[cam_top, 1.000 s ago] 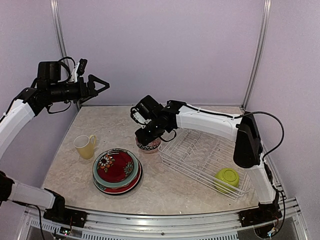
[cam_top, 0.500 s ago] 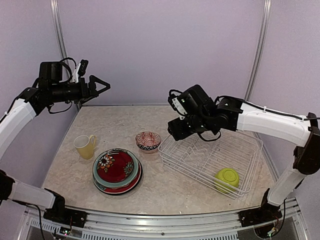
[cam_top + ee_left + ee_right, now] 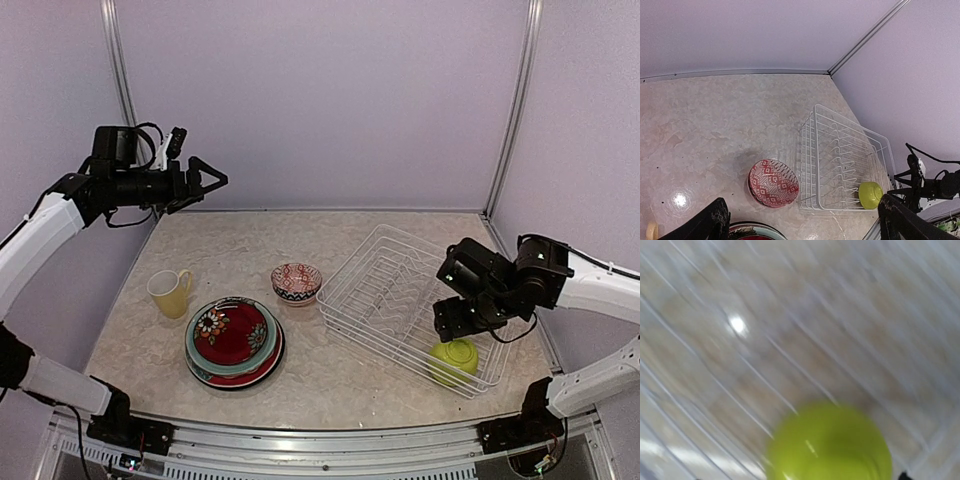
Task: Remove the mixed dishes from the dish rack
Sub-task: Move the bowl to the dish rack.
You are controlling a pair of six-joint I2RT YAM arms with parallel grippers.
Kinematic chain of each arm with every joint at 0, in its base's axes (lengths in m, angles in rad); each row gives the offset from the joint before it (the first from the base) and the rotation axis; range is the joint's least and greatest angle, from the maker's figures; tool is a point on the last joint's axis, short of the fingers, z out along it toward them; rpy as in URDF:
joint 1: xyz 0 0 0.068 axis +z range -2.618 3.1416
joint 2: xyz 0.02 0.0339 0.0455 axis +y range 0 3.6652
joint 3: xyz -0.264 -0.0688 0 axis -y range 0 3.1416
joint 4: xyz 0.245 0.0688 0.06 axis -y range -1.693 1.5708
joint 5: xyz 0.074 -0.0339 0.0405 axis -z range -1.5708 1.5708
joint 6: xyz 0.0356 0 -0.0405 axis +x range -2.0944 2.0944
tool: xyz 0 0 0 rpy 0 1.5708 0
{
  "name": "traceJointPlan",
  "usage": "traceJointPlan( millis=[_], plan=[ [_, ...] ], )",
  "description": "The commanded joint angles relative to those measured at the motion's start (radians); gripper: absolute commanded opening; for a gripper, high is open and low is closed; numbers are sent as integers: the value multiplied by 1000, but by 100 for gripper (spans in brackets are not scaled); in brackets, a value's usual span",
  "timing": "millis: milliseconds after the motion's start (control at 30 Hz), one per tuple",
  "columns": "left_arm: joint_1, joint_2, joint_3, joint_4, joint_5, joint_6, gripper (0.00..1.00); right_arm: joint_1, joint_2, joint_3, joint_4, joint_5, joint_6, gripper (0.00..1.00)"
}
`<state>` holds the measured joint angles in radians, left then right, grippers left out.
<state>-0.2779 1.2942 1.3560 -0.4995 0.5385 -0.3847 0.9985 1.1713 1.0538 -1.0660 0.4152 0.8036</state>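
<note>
The white wire dish rack (image 3: pixel 400 290) lies on the right half of the table, also in the left wrist view (image 3: pixel 840 150). A lime green bowl (image 3: pixel 455 358) sits upside down in its near right corner (image 3: pixel 871 194). My right gripper (image 3: pixel 455 322) hovers just above that bowl. Its wrist view is blurred, the bowl (image 3: pixel 832 445) fills the lower middle and no fingers cross it, so the jaws stand open. My left gripper (image 3: pixel 212 178) is open and empty, high at the far left (image 3: pixel 807 222). A red-white bowl (image 3: pixel 297 280) stands on the table left of the rack.
A pale yellow mug (image 3: pixel 170 292) stands at the left. A stack of floral plates (image 3: pixel 233 340), a red one on top, lies near the front. The red-white bowl (image 3: pixel 773 182) has a patterned outer side. Walls close the table at the back and sides.
My right arm left the red-white bowl on the table beside the rack. It then swung right across the rack to above the lime green bowl. The left arm barely moved.
</note>
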Motion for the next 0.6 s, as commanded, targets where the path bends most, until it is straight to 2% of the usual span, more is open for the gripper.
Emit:
traceJointPlan(
  millis=[0, 167, 267, 433, 567],
  plan=[
    [-4, 17, 5, -8, 11, 6, 99, 5, -73, -74, -155, -56, 164, 83],
    [-3, 23, 6, -9, 12, 3, 99, -3, -104, -123, -202, -67, 224, 85],
    [-6, 22, 5, -6, 18, 3, 99, -32, -106, -143, -199, -50, 248, 83],
    [-11, 25, 11, -13, 20, 4, 99, -118, -102, -192, -86, -86, 169, 69],
    [-11, 20, 9, -15, 11, 6, 99, -188, -70, -226, -15, -120, 100, 52]
  ],
)
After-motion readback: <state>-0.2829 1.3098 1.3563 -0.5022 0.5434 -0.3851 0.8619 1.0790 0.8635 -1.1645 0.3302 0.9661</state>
